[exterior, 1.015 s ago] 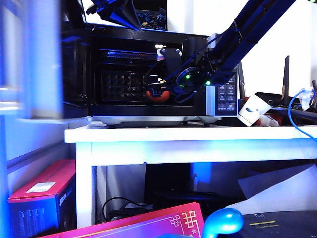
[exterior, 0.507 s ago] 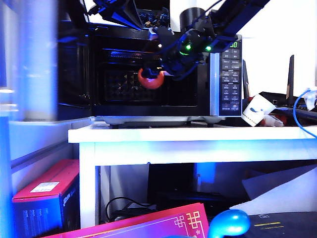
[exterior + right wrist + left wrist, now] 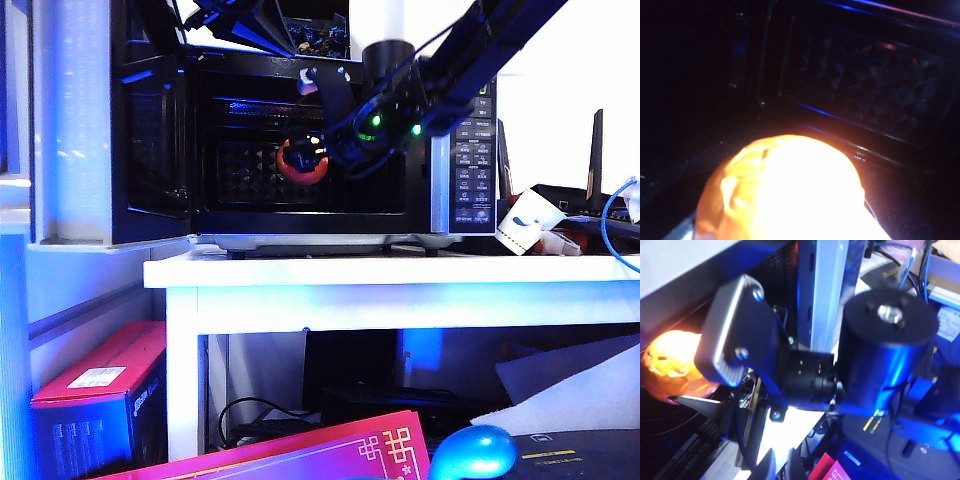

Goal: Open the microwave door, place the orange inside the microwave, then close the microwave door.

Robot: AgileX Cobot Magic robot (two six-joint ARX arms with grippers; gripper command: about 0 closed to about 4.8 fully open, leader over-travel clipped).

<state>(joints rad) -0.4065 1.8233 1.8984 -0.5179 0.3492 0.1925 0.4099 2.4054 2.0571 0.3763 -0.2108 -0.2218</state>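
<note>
The black microwave (image 3: 450,130) stands on a white table, and its door (image 3: 150,130) is swung wide open to the left. My right gripper (image 3: 310,158) reaches in from the upper right and is shut on the orange (image 3: 300,166), holding it in the cavity's mouth above the floor. In the right wrist view the glowing orange (image 3: 785,190) hides the fingers, with the patterned back wall behind it. The left wrist view looks down on the orange (image 3: 667,360). My left gripper (image 3: 782,471) hovers above the microwave's front, its fingertips almost together with nothing between them.
The white table (image 3: 400,275) carries a white cup-like object (image 3: 525,222), a router (image 3: 590,190) and a blue cable (image 3: 612,225) to the right of the microwave. Below are a red box (image 3: 100,385), a pink box (image 3: 320,455) and a glossy blue rounded object (image 3: 472,452).
My right gripper has lifted the orange from low in the cavity opening to mid-height and moved it a little to the left. The left gripper has kept its place.
</note>
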